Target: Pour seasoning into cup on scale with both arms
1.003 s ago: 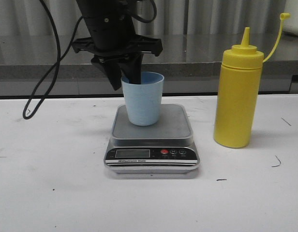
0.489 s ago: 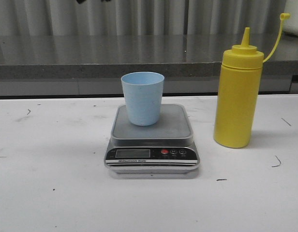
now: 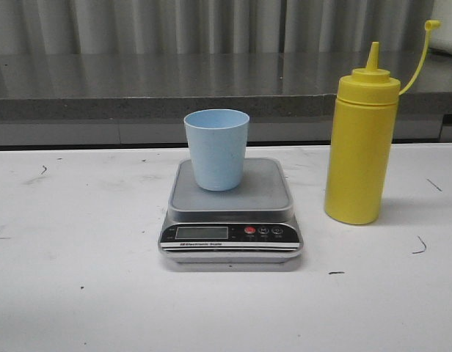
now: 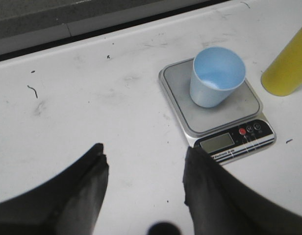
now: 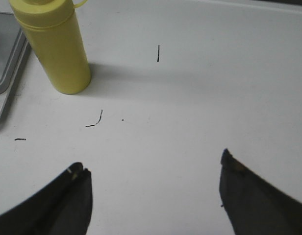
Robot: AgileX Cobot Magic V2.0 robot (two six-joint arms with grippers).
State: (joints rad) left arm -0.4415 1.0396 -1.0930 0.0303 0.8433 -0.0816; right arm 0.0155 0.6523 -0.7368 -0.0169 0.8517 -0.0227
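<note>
A white table (image 3: 79, 293) holds a silver scale (image 3: 231, 213) at centre. Just right of it, apart, stands the tall yellow seasoning bottle (image 3: 360, 143), nozzle uncapped; its fill cannot be seen. A pale blue cup (image 3: 217, 149) stands upright on the scale's platform, looking empty. The left gripper (image 4: 143, 169) and right gripper (image 5: 153, 183) both hang released, holding nothing. Risk: a poor grip could topple the tall bottle, or a careless pour could nudge the light cup off the platform
</note>
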